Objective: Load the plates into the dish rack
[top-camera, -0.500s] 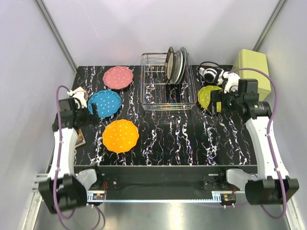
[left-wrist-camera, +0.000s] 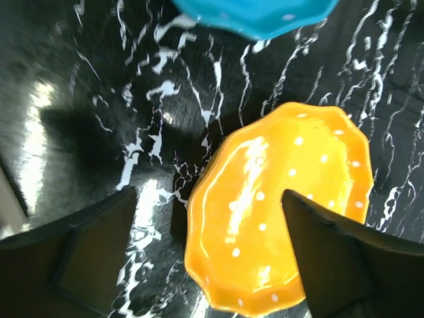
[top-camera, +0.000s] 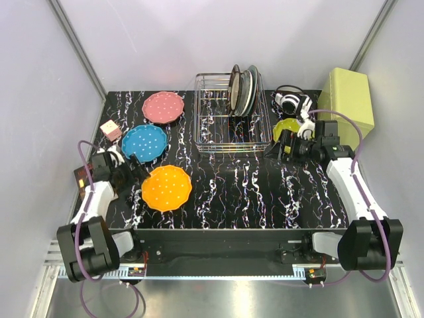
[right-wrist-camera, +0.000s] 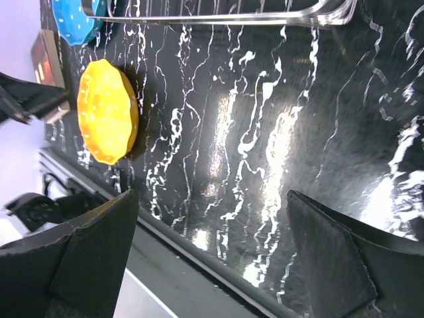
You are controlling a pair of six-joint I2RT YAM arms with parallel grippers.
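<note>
Left gripper (left-wrist-camera: pixel 212 255), jaws spread, at orange plate (left-wrist-camera: pixel 285 199), far-left edge: straddle rim squarely before closing. Right gripper (right-wrist-camera: pixel 212 258) spread, empty.

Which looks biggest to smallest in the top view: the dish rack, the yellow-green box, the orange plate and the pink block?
1. dish rack.
2. yellow-green box, clearly ahead of the plate, and standing taller, so nearer the camera.
3. orange plate.
4. pink block, clearly smallest.

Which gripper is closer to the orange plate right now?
Left. The left gripper sits open right beside the orange plate; the right gripper is far off, by the dish rack.
</note>
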